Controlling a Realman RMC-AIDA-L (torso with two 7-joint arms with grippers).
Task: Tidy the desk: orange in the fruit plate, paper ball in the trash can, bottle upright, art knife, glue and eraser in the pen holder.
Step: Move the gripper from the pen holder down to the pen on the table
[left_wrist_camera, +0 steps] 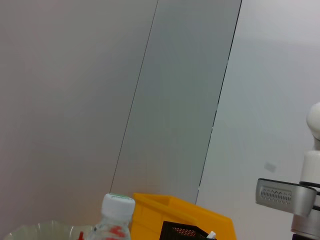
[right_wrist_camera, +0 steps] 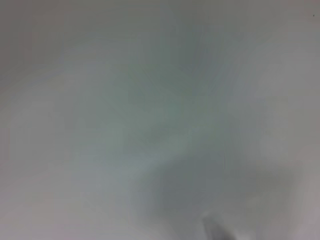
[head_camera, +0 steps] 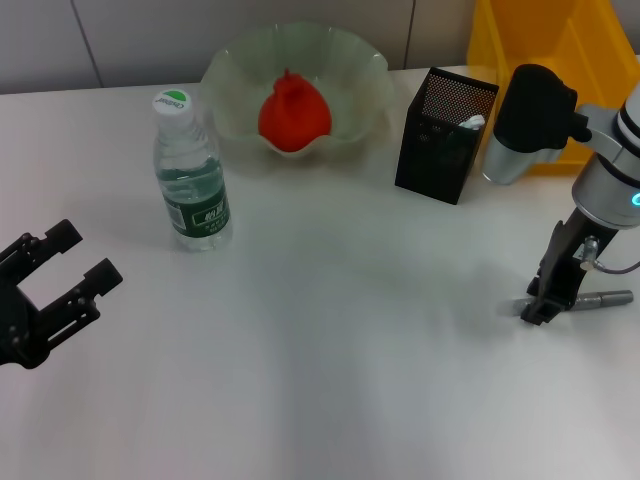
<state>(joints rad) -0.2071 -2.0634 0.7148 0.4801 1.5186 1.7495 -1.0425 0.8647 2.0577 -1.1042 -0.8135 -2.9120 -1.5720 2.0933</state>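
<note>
- The right gripper is at the lower right of the head view. It points down at the desk.
- Its tips sit right at a grey knife that lies flat on the desk. The fingers look close together, but I cannot tell if they hold the knife.
- The left gripper is at the far left of the head view. Its two black fingers are spread wide and hold nothing.
- The orange sits in the plate at the top middle.
- The bottle stands up, just left of the plate and below it in the frame.
- The pen holder stands to the right of the plate. Something white pokes out of its top.
- The yellow bin is in the top right corner, behind the pen holder.
- The right wrist view shows only blurry desk and a small grey tip at the bottom edge.
</note>
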